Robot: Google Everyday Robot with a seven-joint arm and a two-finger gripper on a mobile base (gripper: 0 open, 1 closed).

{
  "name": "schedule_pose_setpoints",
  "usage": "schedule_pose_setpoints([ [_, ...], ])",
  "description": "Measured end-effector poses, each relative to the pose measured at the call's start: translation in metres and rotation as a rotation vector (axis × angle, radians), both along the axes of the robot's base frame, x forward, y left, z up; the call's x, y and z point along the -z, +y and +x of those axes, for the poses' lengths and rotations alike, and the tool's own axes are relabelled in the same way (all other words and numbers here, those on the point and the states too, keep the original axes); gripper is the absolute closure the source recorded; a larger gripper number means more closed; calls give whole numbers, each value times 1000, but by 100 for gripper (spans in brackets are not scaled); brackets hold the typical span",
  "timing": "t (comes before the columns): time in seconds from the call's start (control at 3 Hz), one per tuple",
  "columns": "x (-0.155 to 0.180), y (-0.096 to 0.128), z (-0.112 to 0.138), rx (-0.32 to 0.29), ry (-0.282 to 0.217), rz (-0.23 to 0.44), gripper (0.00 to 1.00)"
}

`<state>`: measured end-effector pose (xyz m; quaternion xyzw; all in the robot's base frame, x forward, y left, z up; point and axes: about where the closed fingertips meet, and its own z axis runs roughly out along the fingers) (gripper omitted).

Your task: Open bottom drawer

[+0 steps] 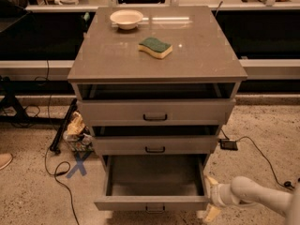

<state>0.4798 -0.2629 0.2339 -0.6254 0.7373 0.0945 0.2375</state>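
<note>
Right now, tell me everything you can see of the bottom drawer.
The bottom drawer is grey, flat-fronted, with a small dark bar handle centred on its front. It is pulled out from under the middle drawer, its inside showing nothing. The gripper sits at its right front corner; contact cannot be judged.

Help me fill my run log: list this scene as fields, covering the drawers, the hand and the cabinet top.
bottom drawer: pulled far out, nothing seen inside
middle drawer: nearly shut, dark gap above
top drawer: nearly shut, dark gap above
hand: low, beside the bottom drawer's right front corner
cabinet top: bowl at back, sponge near middle
</note>
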Motion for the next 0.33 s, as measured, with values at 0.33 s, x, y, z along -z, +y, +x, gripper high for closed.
schedule_pose_setpoints([
  [0.33, -57, -29, -15, 24, -118, -12, 0],
])
